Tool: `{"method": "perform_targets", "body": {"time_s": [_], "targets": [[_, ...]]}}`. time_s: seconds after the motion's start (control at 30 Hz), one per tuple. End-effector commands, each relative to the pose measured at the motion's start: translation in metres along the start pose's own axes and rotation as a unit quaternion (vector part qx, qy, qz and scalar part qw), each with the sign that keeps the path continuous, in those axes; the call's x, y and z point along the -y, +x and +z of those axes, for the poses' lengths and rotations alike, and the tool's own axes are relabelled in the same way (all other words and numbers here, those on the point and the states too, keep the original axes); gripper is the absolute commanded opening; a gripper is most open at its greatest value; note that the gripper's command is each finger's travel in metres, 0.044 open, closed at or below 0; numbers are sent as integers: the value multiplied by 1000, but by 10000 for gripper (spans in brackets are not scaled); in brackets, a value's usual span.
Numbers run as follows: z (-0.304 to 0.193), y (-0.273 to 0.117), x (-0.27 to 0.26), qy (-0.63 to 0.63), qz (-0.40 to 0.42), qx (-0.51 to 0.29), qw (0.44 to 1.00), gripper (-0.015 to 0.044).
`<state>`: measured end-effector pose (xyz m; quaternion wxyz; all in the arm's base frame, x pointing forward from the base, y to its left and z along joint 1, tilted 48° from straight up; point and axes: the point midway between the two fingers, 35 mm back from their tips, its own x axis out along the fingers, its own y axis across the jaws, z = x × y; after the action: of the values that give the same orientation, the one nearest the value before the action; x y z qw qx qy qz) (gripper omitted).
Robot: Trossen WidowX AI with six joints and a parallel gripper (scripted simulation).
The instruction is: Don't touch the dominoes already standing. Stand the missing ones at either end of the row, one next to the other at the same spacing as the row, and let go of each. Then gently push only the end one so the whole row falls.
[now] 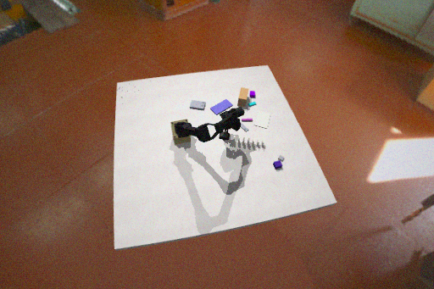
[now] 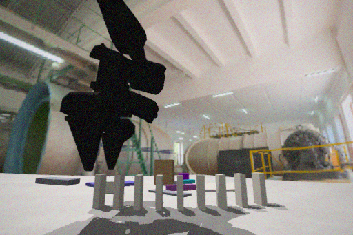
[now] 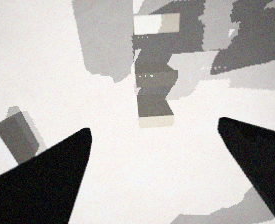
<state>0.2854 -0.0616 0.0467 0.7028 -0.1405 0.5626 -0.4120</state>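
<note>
Behind the row of dominoes in the exterior view lie a blue panel and a magenta bar, with a tan block farther back. A dark purple cube sits past the row's far end from the arm. The neighbouring dominoes stand close beside the end domino, upright at the row's arm-side end. The gripper is above it, jaws spread wide, holding nothing.

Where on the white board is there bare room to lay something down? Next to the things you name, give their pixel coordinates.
Shadows aside, bare room lies left of the arm's base (image 1: 174, 138) and in front of the domino row (image 1: 249, 145) (image 2: 200, 192). It's crowded behind the row, around the tan block (image 1: 242, 96) (image 2: 164, 171).
</note>
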Motion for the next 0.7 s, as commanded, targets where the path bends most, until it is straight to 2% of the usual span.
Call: {"method": "perform_targets", "body": {"time_s": [0.0,0.1,0.17,0.43,0.67], "targets": [[3,-63,-4,3,8,3,1000,440],[-2,-99,0,4,4,4,1000,440],[-3,-105,2,4,3,5,1000,440],[-2,-103,-3,3,3,4,1000,440],[-5,-68,-75,-14,11,-1,1000,440]]}}
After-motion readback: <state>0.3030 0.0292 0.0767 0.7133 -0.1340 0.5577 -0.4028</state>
